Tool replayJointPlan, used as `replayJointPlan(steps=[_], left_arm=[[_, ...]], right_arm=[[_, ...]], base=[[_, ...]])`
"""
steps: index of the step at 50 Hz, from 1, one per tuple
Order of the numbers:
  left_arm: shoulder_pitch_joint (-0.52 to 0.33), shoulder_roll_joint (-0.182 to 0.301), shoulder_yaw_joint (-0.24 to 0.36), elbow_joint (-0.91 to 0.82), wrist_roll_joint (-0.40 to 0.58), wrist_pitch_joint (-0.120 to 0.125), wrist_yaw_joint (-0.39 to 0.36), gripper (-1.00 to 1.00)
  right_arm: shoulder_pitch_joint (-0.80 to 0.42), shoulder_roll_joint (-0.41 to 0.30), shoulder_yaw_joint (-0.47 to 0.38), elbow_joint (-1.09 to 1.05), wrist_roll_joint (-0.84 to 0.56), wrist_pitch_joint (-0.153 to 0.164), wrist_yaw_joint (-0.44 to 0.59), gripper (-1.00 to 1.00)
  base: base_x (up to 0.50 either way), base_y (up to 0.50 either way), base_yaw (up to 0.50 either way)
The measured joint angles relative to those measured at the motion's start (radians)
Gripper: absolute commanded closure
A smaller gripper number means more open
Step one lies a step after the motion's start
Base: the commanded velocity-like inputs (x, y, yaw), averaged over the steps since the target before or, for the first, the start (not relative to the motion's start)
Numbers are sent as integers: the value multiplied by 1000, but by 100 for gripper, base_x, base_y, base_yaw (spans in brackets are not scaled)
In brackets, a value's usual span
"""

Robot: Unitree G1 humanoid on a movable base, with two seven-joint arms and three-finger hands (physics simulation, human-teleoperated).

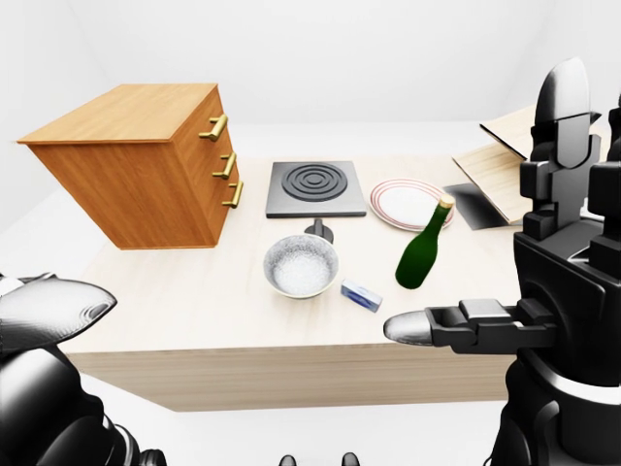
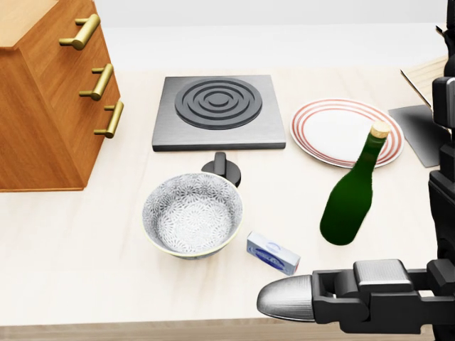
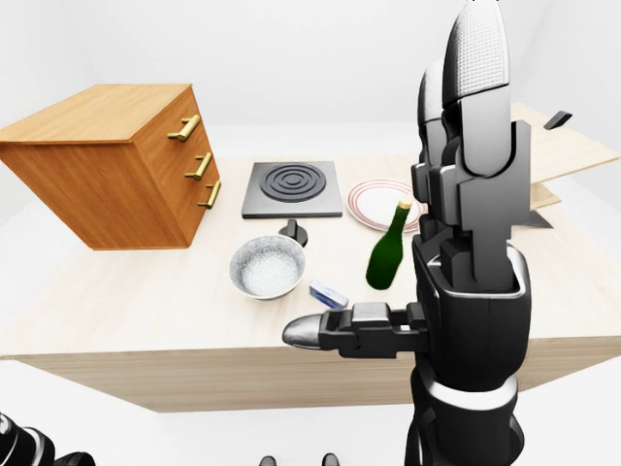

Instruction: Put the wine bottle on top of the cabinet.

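The wine bottle (image 2: 350,199) stood ungrasped on the table (image 2: 85,241). The right hand (image 3: 456,291), raised with fingers spread and empty, needed to close round it; the left hand's (image 1: 44,320) opening could not be told.

dark green wine bottle (image 2: 350,196) with a tan cork stands upright on the tabletop (image 2: 85,234); the wooden three-drawer cabinet (image 1: 136,160) sits well apart, at the view's left.
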Motion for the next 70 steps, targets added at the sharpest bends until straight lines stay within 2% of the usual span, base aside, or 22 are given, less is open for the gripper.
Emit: replayJointPlan(steps=[9, 19, 31, 52, 70], left_arm=[[7, -8, -11, 1, 22, 0, -13, -100], [20, -38, -40, 18, 92, 0, -54, -100], [30, -64, -51, 21, 137, 0, -88, -100], [27, -68, -46, 25, 141, 0, -95, -100], [34, -70, -51, 43, 156, 0, -104, -100]], right_arm=[[9, 6, -15, 11, 9, 0, 0, -100], [20, 12, -39, 41, 74, 0, -18, -100], [41, 9, -50, 51, 157, 0, -24, -100], [37, -2, -51, 47, 184, 0, -29, -100], [6, -18, -64, -3, 166, 0, -15, -100]], base=[[0, 50, 0], [0, 0, 0], [46, 0, 0], [50, 0, 0], [2, 0, 0]])
